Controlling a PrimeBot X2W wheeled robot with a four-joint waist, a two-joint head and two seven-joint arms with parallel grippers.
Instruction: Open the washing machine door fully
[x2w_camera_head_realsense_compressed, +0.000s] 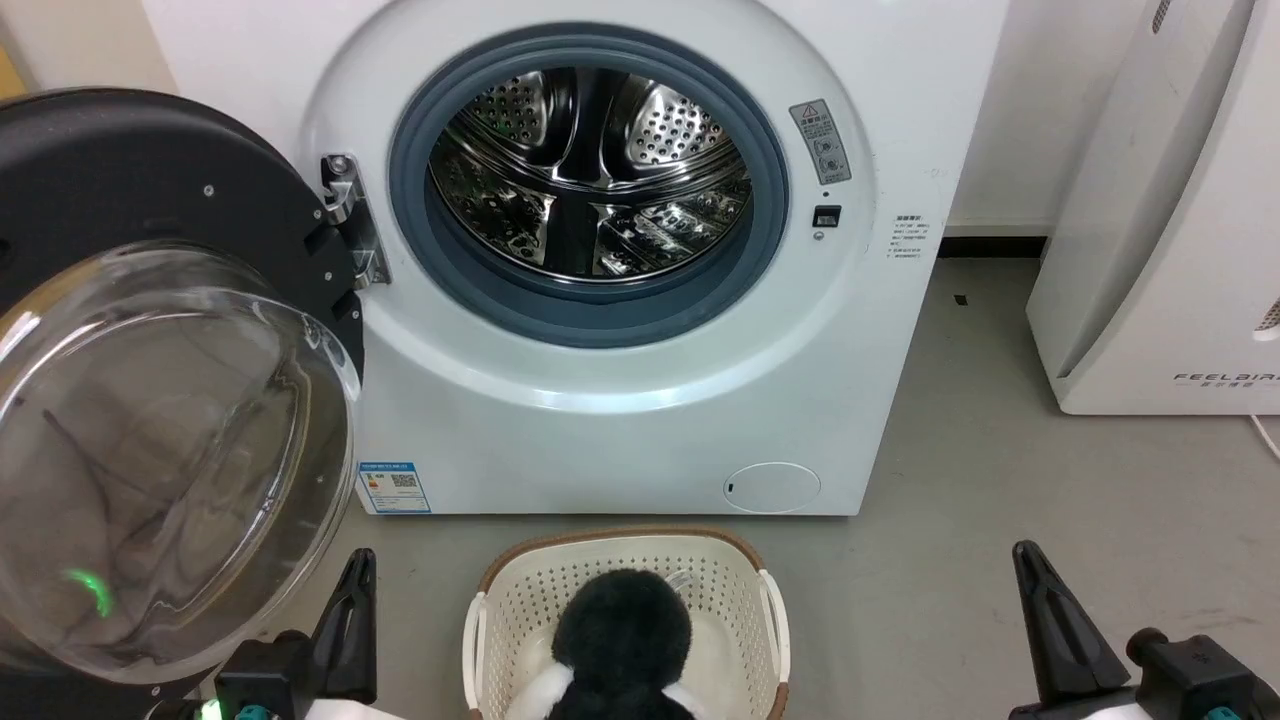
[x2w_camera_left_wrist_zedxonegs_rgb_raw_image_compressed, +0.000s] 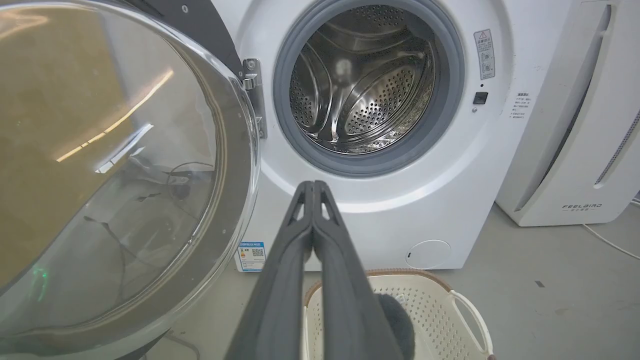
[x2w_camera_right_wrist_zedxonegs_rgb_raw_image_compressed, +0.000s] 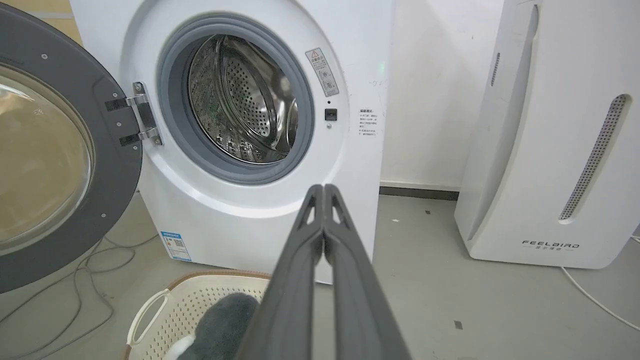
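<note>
Leave glossy black round glass door (x2w_camera_head_realsense_compressed: 150, 180) wide open off white washing machine (x2w_camera_head_realsense_compressed: 620, 430) and keep closed, empty left end effector (x2w_camera_head_realsense_compressed: 358, 572) still; right end effector (x2w_camera_head_realsense_compressed: 1028, 562) likewise.

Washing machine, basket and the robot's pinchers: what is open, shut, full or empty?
washing machine door, swung wide open to the left.
drum, looks empty.
basket, holds a black furry thing.
left gripper, shut, holding nothing.
right gripper, shut, holding nothing.
</note>
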